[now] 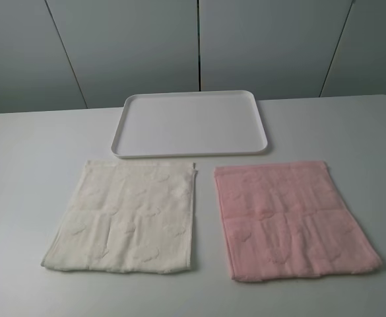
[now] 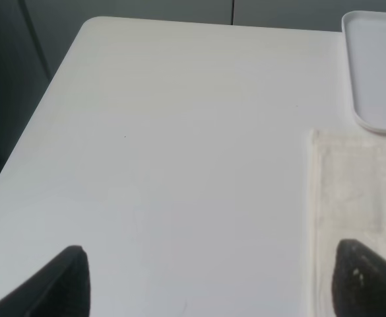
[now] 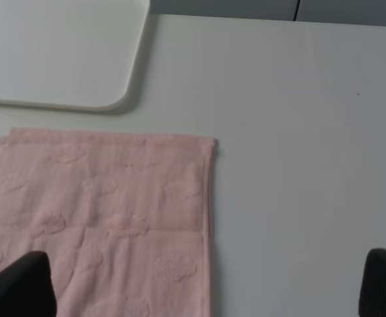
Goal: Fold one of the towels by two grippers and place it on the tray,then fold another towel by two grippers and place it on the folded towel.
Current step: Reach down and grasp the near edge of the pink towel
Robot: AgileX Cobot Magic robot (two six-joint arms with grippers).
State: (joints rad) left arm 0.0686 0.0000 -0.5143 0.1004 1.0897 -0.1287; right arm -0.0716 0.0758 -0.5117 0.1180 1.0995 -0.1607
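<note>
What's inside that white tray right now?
Nothing: the tray shows its whole floor bare, no part covered. The cream towel and the pink towel lie flat on the table in front of it.

Two towels [image 1: 123,216] [image 1: 295,221] abreast before tray [image 1: 189,125]

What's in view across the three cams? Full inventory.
tray: 1, white, far middle of table, bare
cream towel: 1, off-white, flat, front left of tray
pink towel: 1, pale pink, flat, front right of tray
table: 1, white, under everything
wall panels: several, grey, behind table
left gripper: 1, black, open, above cream towel's outer edge
right gripper: 1, black, open, above pink towel's outer edge
</note>
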